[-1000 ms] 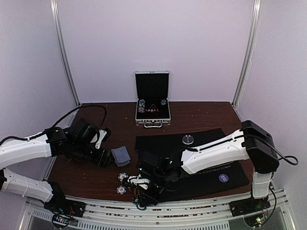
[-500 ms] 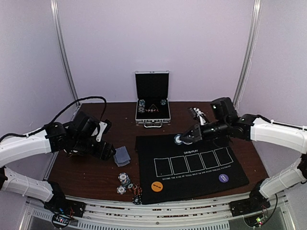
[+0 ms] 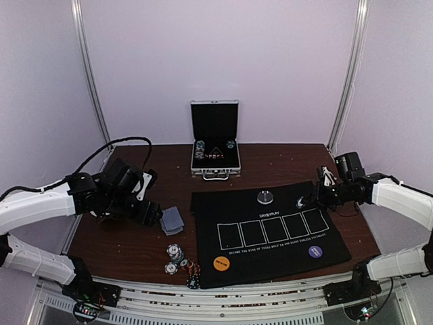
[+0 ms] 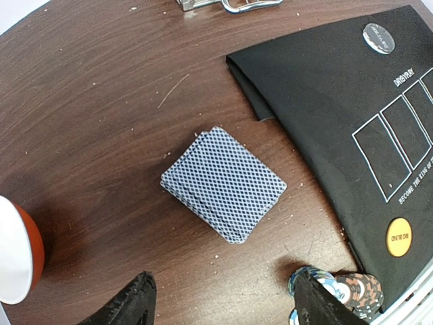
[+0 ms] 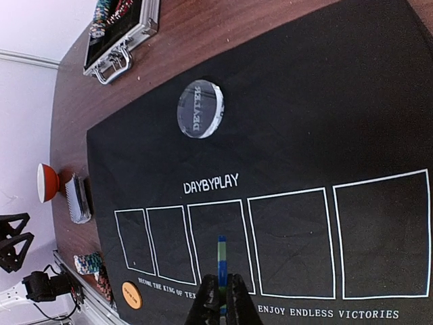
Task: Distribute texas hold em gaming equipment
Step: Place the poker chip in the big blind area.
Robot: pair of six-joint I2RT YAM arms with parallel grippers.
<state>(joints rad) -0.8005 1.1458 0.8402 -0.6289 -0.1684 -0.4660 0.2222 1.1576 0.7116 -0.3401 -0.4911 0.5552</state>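
A grey-blue-backed deck of playing cards (image 4: 223, 184) lies on the brown table, just ahead of my left gripper (image 4: 223, 308), whose jaws stand open and empty on either side of it. That deck (image 3: 172, 220) sits left of the black mat (image 3: 270, 230). My right gripper (image 5: 222, 294) is shut on a blue-and-green poker chip (image 5: 220, 261) held edge-on over the mat's printed boxes, near the mat's far right (image 3: 308, 200). A pile of chips (image 3: 179, 261) lies by the mat's near left corner. On the mat rest the silver button (image 3: 265, 197), orange button (image 3: 221, 263) and purple button (image 3: 315, 251).
The silver case (image 3: 215, 145) stands open at the back of the table with chips in it. A red-and-white round thing (image 4: 17, 250) sits left of the deck. The table's near edge and a metal rail (image 3: 223, 298) run just on the near side of the chip pile.
My right arm has swung from the chip pile at the near left, across the mat's far side, to the right. The left arm has barely moved.
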